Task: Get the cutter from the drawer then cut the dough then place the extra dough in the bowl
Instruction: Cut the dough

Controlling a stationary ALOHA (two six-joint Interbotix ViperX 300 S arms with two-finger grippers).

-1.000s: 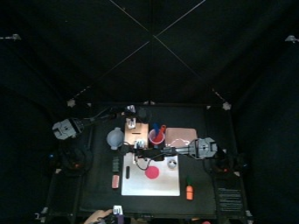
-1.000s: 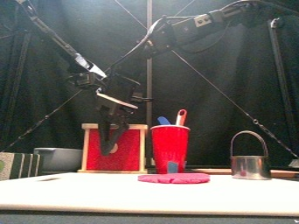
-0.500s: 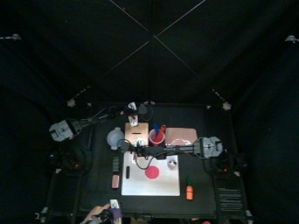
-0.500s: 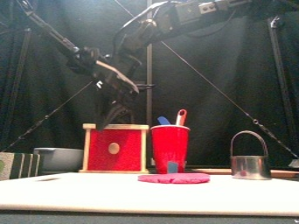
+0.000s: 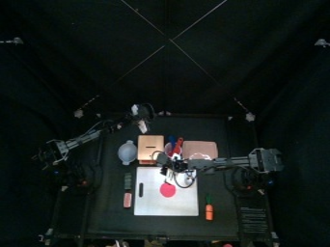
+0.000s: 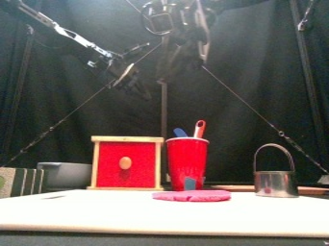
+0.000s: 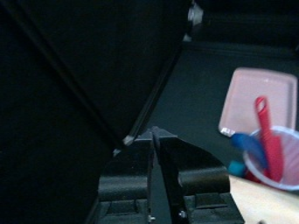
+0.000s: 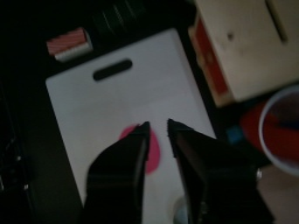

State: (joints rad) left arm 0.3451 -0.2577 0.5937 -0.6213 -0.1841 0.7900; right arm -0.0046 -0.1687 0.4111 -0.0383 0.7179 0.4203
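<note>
The metal cutter (image 6: 274, 174) stands on the cutting board at the right, with nothing holding it. A flat pink dough disc (image 5: 165, 189) (image 6: 191, 195) lies on the white cutting board (image 5: 149, 205). The wooden box (image 5: 152, 145) shows its red drawer front (image 6: 126, 163) pushed in. My left gripper (image 5: 145, 122) (image 6: 137, 83) hangs high behind the box, jaws together and empty (image 7: 155, 136). My right gripper (image 5: 173, 176) hovers well above the board, jaws apart with nothing between them (image 8: 158, 127). Dough (image 8: 156, 150) shows through their gap.
A red cup (image 6: 188, 161) with a blue and a red knife stands beside the box, and the pink tray (image 5: 203, 148) lies to its right. The blue-grey bowl (image 5: 125, 151) sits left of the box. Small toy foods (image 5: 206, 208) lie near the board's edges.
My left gripper has risen almost straight up. My right arm has climbed higher above the board, and its jaws have parted.
</note>
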